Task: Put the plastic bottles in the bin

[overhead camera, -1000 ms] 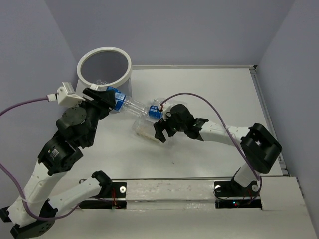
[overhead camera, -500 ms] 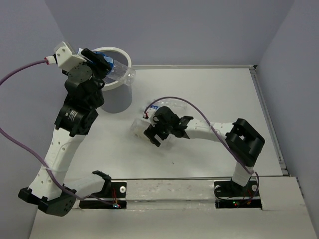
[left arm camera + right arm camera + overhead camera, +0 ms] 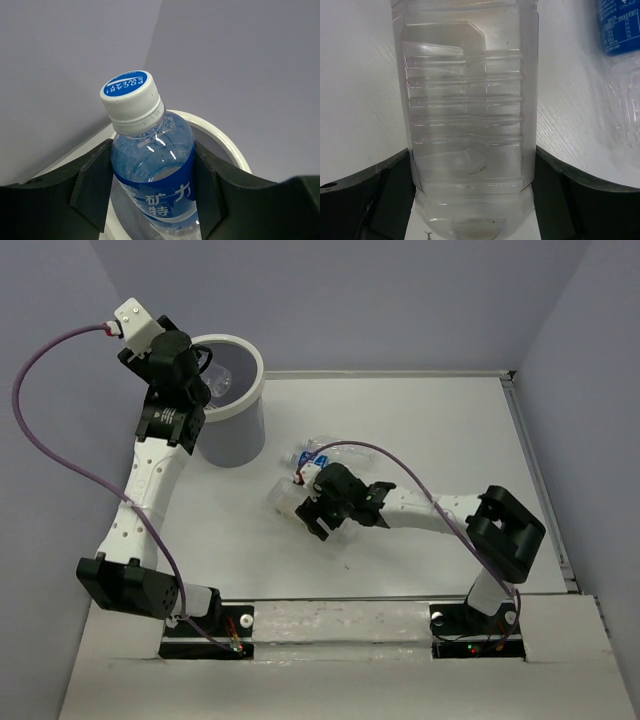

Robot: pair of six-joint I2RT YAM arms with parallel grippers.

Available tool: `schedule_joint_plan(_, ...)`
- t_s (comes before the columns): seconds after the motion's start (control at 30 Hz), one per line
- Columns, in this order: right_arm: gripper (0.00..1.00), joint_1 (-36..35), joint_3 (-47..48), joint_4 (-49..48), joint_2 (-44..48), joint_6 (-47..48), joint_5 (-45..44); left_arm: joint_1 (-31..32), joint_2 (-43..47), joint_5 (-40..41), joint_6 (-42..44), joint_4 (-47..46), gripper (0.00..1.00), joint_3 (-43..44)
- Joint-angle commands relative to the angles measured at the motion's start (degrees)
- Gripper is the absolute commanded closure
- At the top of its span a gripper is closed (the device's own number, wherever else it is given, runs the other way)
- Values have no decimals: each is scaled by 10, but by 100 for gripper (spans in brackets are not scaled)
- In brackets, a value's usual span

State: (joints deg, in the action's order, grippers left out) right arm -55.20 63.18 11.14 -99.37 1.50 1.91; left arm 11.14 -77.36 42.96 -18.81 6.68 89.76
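high on outstretched arm, left claw grips bottle over bin.

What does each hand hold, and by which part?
Left hand: blue-label bottle, by its body. Right hand: astride the wide bottle, mid-body; grip uncertain.

Three bottles: a blue-labelled bottle over the single bin, a second labelled bottle and a wide bottle to its right.
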Motion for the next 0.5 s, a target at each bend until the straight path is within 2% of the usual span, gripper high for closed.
schedule_joint_plan(0.0,61,-11,-21,-41,79,-35,2,0,-37,77,82,-106,59,20)
schedule_joint_plan(0.13,61,-11,-31,-42,139,-48,10,-1,-59,88,120,-167,58,0)
schedule_joint_plan(0.27,62,-11,-31,-45,195,-59,30,0,-76,71,136,-190,54,-4)
schedule_joint_plan(0.4,62,-11,-20,-52,245,-69,43,1,-92,60,132,-184,27,-3)
schedule_joint_plan(0.47,62,-11,-4,-54,263,-71,37,1,-85,42,108,-162,1,10)
